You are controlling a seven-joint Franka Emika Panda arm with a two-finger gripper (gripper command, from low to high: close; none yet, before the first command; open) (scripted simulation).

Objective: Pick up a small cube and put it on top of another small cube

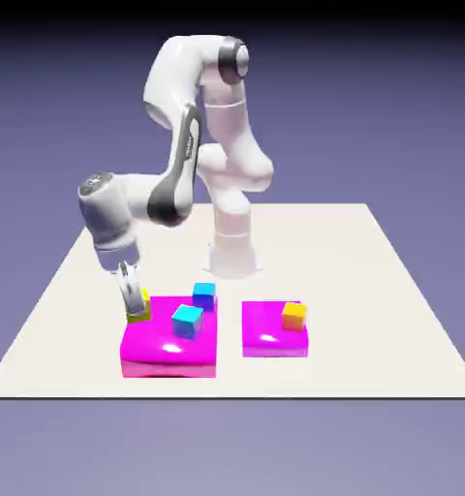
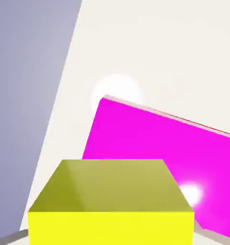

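My hand [image 1: 133, 308] is closed on the yellow cube [image 1: 144, 306], left of centre, low in the exterior frame, at the magenta block [image 1: 169, 367]. I judge it light and stiff; opposite flat sides, gripped squarely, should hold best.

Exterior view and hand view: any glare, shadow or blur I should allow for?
Exterior view: glare streaks on both magenta blocks, backdrop fading to black at the top; hand view: one white glare spot on the pale tabletop, another on the magenta block, yellow cube's receding face in olive shade, its near face bright; neither view looks badly blurred.
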